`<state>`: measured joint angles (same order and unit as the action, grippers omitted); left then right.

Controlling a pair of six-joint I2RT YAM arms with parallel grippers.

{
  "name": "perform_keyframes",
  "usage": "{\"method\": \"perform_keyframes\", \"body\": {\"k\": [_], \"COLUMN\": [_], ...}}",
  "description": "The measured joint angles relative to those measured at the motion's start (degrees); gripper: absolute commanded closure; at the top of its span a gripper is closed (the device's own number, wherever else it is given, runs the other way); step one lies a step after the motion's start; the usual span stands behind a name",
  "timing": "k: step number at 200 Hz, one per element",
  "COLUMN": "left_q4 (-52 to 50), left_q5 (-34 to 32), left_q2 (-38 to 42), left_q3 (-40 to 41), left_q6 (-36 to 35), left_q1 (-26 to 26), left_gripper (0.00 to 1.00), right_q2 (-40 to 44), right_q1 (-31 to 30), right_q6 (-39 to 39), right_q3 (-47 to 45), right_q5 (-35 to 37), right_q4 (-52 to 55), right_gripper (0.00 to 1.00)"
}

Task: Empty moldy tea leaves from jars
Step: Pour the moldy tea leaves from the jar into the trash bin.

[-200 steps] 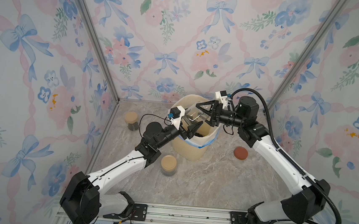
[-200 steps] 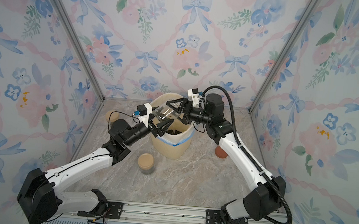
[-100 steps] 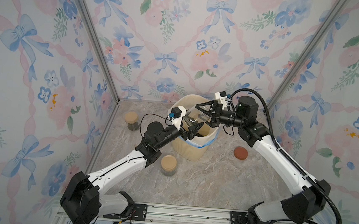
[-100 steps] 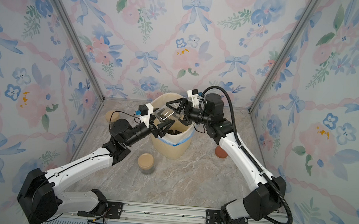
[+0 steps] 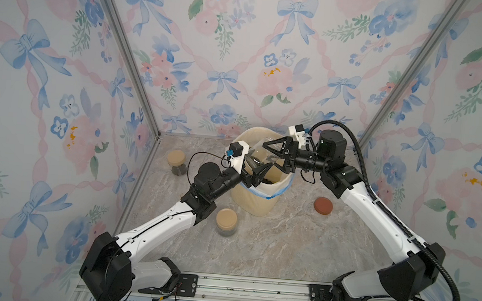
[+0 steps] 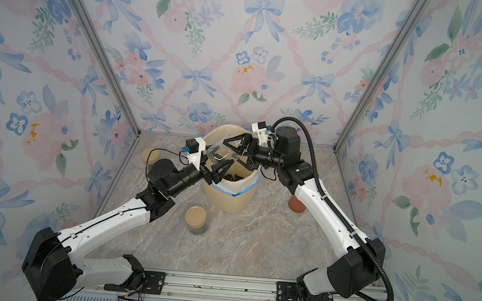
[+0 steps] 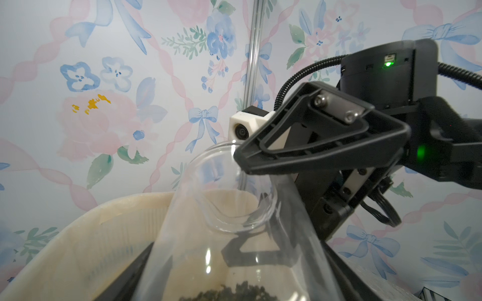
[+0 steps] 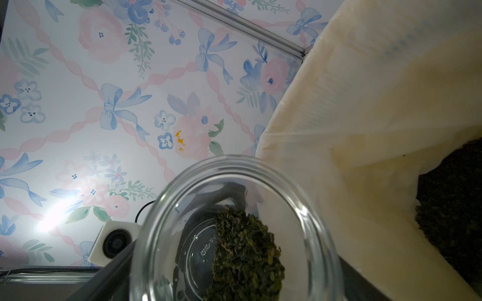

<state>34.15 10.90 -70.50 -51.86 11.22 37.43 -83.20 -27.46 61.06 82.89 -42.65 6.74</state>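
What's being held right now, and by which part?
Left gripper grips the lidless clear glass jar around its lower body; right gripper stands open, holding nothing.

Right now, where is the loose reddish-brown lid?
In both top views the reddish-brown lid lies flat on the table, right of the cream bin, close beside the right arm.

Left arm [image 5: 163, 224], right arm [image 5: 375, 217]: white link shells, black joint housings, black shoulder blocks. Right arm has a black ribbed hose [image 7: 313, 65] along its length. Left arm has a thin black cable [image 5: 204, 153] at the wrist. Wrist cameras [image 5: 238, 154]: white printed boxes, with a blue plug on the left one. Fingers [image 7: 313, 161]: black triangular open frames, with two silver screws [image 7: 320, 99] on a plate. Green LEDs [image 7: 388, 63] are lit on the right wrist housing.
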Motion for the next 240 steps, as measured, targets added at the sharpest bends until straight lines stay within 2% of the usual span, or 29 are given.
{"method": "perform_keyframes", "body": {"k": [102,149,192,218,240], "left_q4": [-13.16,-23.82,-32.98,-39.21,-46.40], "left_q5": [-3.19,-4.48,-4.24,-4.22,-3.93], "left_q2": [-3.13,-7.78,-10.91,-14.69,-19.85], "left_q3": [-12.59,-21.20,-26.01,-30.80,-38.07], "left_q6": [1.51,2.25,3.91,4.11,4.04], "left_q1": [0.00,-0.13,-1.92,-2.93,-3.23], "left_gripper": [0.57,0.57,0.57,0.57,0.57], "right_q2": [5.70,9.97,12.76,13.86,14.60], "right_q1": [4.22,6.75,7.23,7.23,7.23], "right_q6": [-2.49,-12.22,-24.33,-28.09,-30.58], "right_q3": [-2.01,-1.92,-0.83,-0.83,-0.85], "right_q5": [0.68,3.15,9.68,12.17,13.86], "right_q4": [2.47,11.15,17.79,18.88,19.52], "right_gripper": [0.03,0.03,0.03,0.03,0.03]}}
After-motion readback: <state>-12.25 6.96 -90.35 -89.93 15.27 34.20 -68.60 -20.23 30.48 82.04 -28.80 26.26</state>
